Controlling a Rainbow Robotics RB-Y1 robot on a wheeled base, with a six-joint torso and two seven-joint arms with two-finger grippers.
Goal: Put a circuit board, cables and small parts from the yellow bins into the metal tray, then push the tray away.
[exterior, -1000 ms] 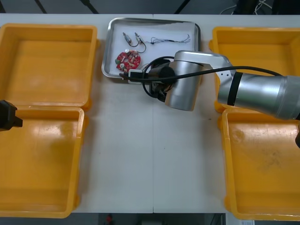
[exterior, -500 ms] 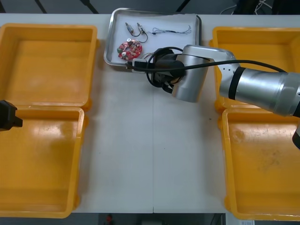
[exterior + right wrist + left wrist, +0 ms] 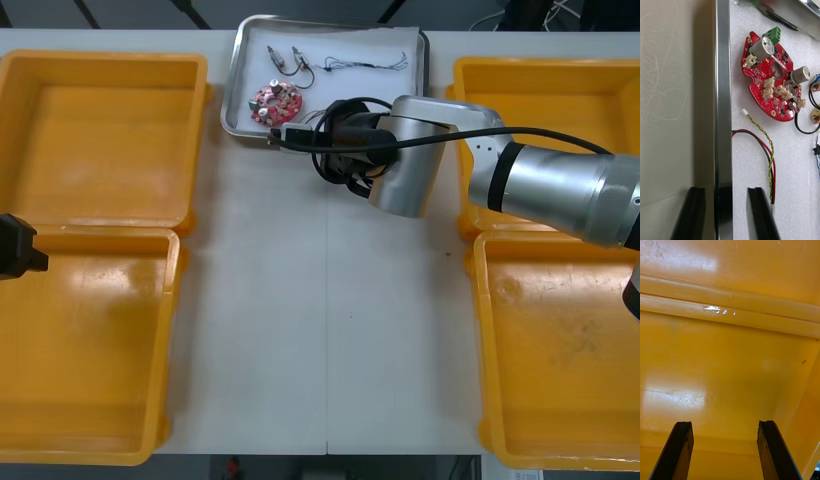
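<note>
The metal tray (image 3: 233, 120) lies at the table's far middle, white inside. In it are a round red circuit board (image 3: 276, 101), small metal parts (image 3: 285, 62) and a thin twisted cable (image 3: 365, 63). My right gripper (image 3: 285, 135) is at the tray's near rim, open. In the right wrist view its fingers (image 3: 760, 213) stand one on each side of the rim (image 3: 723, 112), with gaps on both sides. Past them lie the circuit board (image 3: 771, 86) and a red and yellow cable (image 3: 769, 150). My left gripper (image 3: 20, 247) is parked at the left edge, open (image 3: 725, 423) over a yellow bin (image 3: 730, 352).
Two yellow bins stand on the left (image 3: 100, 140) (image 3: 85, 340) and two on the right (image 3: 540, 90) (image 3: 560, 360); all look bare inside. My right arm reaches across from the right, over the far right bin's corner. Bare table (image 3: 320, 320) runs between the bins.
The tray has slid away toward the table's far edge, with my right gripper following at its near rim. Most of the motion came in the first half second. The left arm is still.
</note>
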